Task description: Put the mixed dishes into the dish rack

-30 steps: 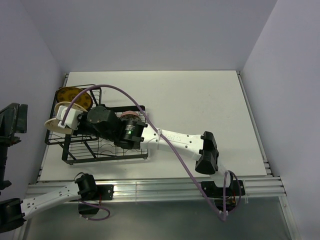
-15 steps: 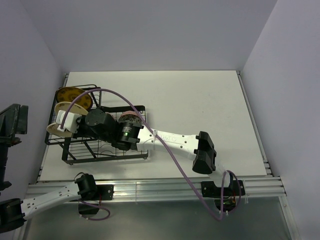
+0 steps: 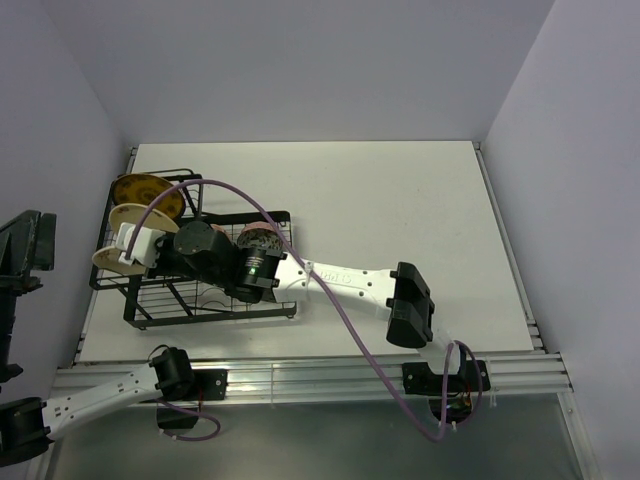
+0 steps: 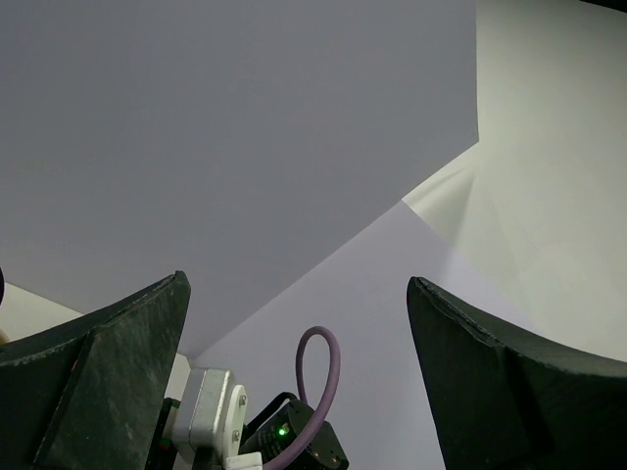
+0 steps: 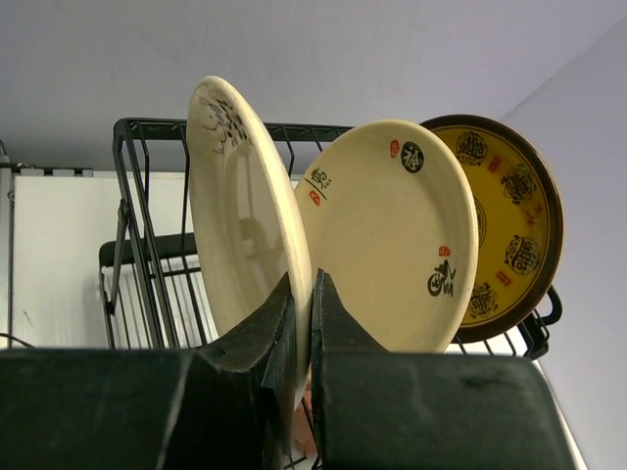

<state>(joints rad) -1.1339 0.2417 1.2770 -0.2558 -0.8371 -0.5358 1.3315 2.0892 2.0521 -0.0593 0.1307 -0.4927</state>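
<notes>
Cream in colour, the near plate (image 5: 245, 206) stands on edge with its lower rim clamped by the right gripper (image 5: 303, 323); in the right wrist view we see its two fingers (image 5: 343, 338) pressed against opposite faces of the plate. Just behind it a second cream plate (image 5: 392, 235) stands upright, and behind that the mustard-yellow plate (image 5: 514, 225), both inside the black wire frame of the dish rack (image 5: 132, 186). From above we find all three plates at the rack's left end, near the left edge of the table (image 3: 400, 200); we cannot tell whether the near plate is seated in a slot. A round dish (image 3: 262, 237), dark and pinkish, sits in the rack beside the right arm; we cannot tell bowl from mug. The left gripper (image 4: 296, 294) is off the table to the left, jaws wide apart and holding nothing, facing a pale wall (image 4: 245, 127).
</notes>
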